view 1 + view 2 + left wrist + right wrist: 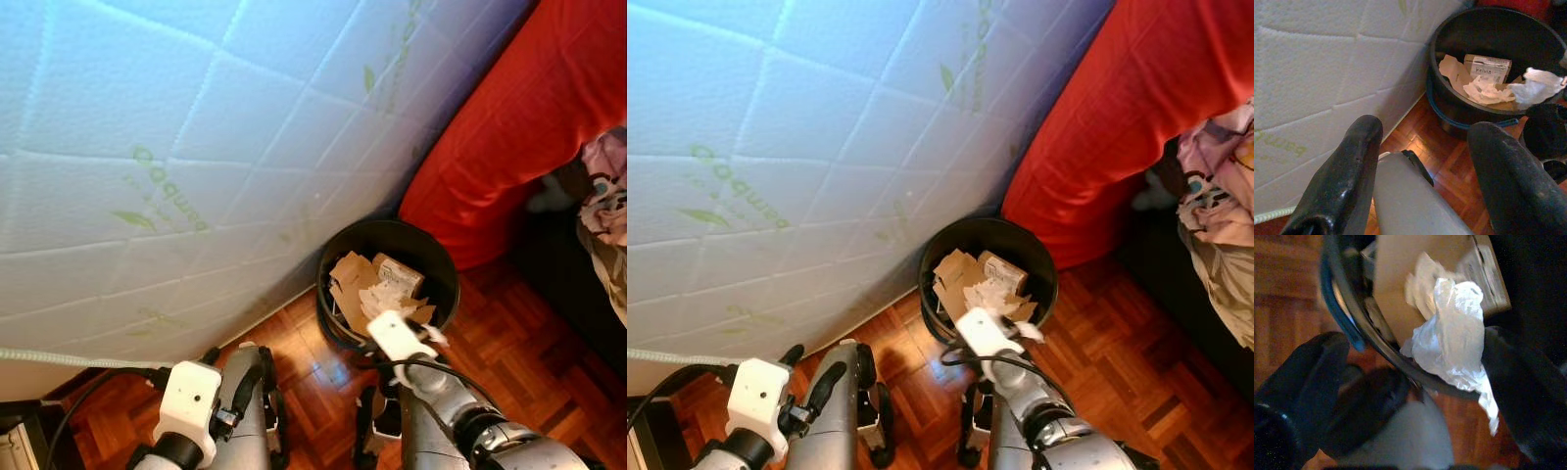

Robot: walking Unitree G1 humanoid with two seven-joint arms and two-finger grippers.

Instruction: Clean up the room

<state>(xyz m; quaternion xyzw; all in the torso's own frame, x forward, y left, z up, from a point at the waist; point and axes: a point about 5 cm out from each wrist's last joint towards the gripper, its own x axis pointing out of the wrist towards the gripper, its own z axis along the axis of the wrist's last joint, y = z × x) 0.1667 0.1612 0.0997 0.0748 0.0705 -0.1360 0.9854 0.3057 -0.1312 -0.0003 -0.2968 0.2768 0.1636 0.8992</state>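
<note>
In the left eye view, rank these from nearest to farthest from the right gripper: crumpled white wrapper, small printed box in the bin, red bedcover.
1. Crumpled white wrapper, at the right gripper over the bin's near rim.
2. Small printed box, deeper inside the bin.
3. Red bedcover, beyond the bin, upper right.

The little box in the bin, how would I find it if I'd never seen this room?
Find the big white mattress leaning beside the red bedding; on the wood floor below stands a round black bin. Inside, among flat brown cardboard and crumpled white paper, lies the box. It alone is a closed carton with a printed label.
</note>
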